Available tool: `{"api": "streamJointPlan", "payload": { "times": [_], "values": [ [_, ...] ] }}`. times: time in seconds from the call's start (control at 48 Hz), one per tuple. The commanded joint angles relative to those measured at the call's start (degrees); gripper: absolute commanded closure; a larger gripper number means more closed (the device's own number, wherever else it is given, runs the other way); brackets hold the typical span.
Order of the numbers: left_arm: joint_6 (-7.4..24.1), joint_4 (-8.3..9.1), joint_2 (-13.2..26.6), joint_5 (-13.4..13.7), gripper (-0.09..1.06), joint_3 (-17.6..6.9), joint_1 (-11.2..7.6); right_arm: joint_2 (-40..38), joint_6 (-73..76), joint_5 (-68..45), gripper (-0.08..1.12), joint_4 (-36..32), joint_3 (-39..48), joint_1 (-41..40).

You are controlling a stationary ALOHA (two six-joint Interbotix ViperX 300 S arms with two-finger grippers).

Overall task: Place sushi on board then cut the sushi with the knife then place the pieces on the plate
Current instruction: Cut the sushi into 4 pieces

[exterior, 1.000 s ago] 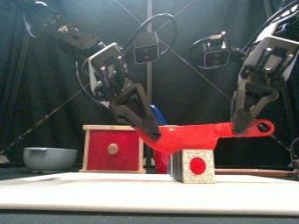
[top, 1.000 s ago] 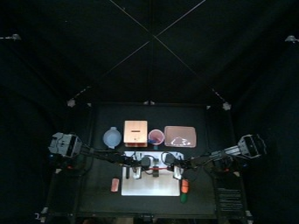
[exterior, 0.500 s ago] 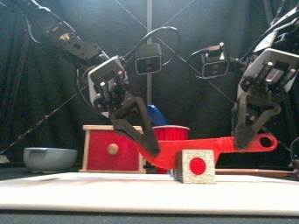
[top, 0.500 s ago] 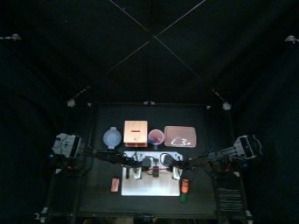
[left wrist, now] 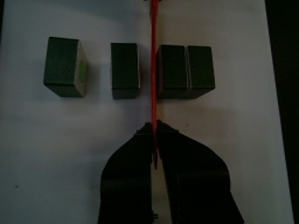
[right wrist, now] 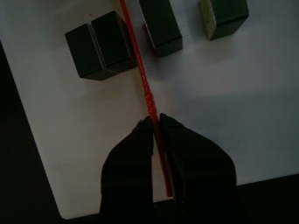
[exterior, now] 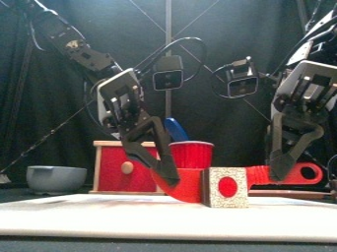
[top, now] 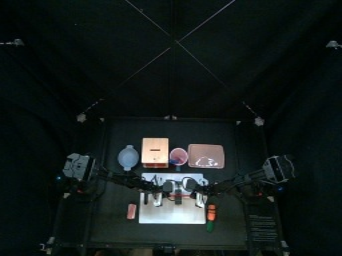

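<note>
the black surface [top: 107, 228] carries a white cutting board [top: 174, 216] at its front, and both arms reach in low over that board, each from its own side. behind the board, in a row, stand a wooden box [top: 155, 153], the pink tray [top: 205, 155], a blue-grey bowl [top: 128, 156] and a red cup [top: 179, 155]. the red knife [exterior: 257, 179] hangs level and close above the board. the left end effector [exterior: 168, 183] is clamped on its blade end and the right end effector [exterior: 281, 175] is clamped on its handle. the sushi [left wrist: 128, 68] lies on the board as four dark green blocks in a line. two loose blocks [left wrist: 65, 66] stand apart with gaps around them, and a pair [left wrist: 187, 68] sits side by side, touching. the blade stands on edge in the gap between that pair and the nearer loose block, right against the pair's side. judging from this, the first step is done, since all the sushi is on the board. the cutting looks well along, and the seam within the pair seems to be the only cut remaining, though i cannot tell whether those two are in fact joined. none of the blocks is on the tray, so the whole last step, moving the pieces over, is yet to come.
</note>
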Motion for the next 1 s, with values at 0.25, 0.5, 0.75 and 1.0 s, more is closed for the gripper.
{"api": "streamJointPlan", "payload": {
  "times": [0.25, 0.5, 0.75, 1.0],
  "values": [
    [0.00, -0.26, -3.43, 0.62, 0.56, 0.97, -2.29, -3.25, 0.70, 1.67, 0.65, 0.88, 0.00, 1.32],
    [0.26, 0.35, -5.80, 0.62, 0.56, 1.05, -2.11, -8.00, 0.70, 3.16, 0.65, 0.53, -0.70, 1.05],
    [0.18, 0.35, -7.47, 0.18, 0.56, 1.05, -2.64, -10.63, 0.70, 2.99, 0.65, 0.88, -1.32, 2.02],
    [-0.09, -0.09, -6.86, -0.97, 0.56, 0.70, -4.83, -9.76, 0.70, 2.11, 0.65, 1.67, -1.32, 3.87]
  ]
}}
